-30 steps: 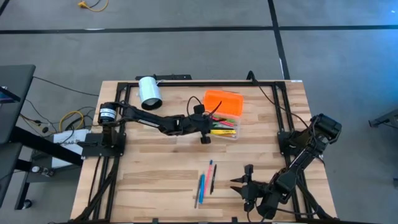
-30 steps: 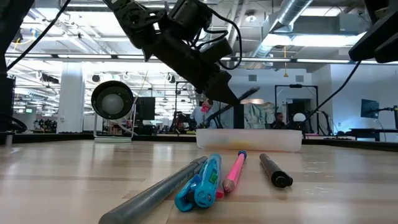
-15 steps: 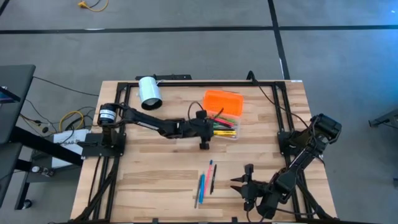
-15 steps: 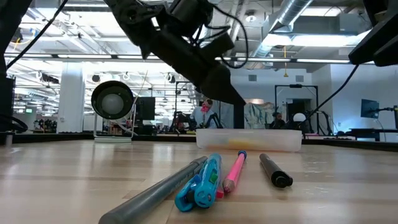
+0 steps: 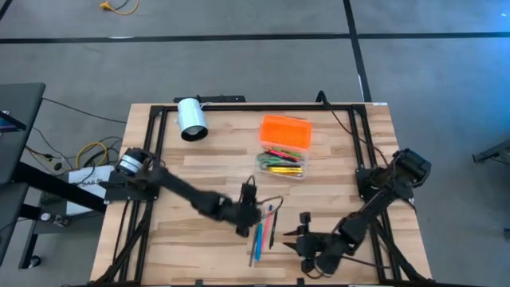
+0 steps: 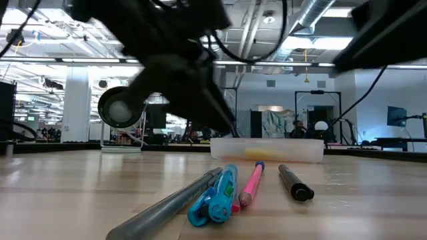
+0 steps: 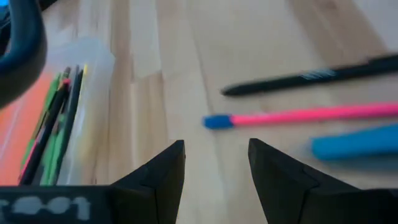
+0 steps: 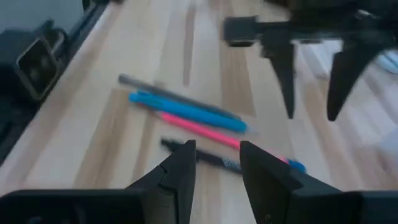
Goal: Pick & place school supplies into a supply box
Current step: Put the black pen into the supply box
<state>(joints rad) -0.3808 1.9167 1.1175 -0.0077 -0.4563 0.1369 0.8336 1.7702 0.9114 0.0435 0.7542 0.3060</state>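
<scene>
Four loose supplies are seen lying close together on the wooden table [image 5: 191, 183]: a grey pen [image 8: 146, 87], a blue pen [image 8: 186, 109], a pink pen with a blue cap [image 8: 208, 132] and a black pen [image 8: 208, 159]. In the left wrist view the pink pen [image 7: 298, 115] is found just ahead of the left jaws, with the black pen [image 7: 311, 78] beyond it and the blue pen [image 7: 354, 144] to one side of the jaw tips. Nothing is held.

The left gripper [image 5: 253, 203] is placed right beside this cluster; its jaws are spread with bare table showing between them, and no pen is touched by them.

The supply box [image 5: 283, 151] is seen well apart from the loose pens, past the left jaws toward the far side of the table; its orange lid [image 5: 286, 131] is open and coloured pens and pencils [image 5: 280, 163] lie inside the clear body.

The right gripper [image 5: 301, 237] is found near the loose pens on their other side, jaws parted and empty, the black pen lying just ahead of its tips.

A white cylinder [image 5: 191, 118] is left far from both sets of jaws, at the far left of the table.
</scene>
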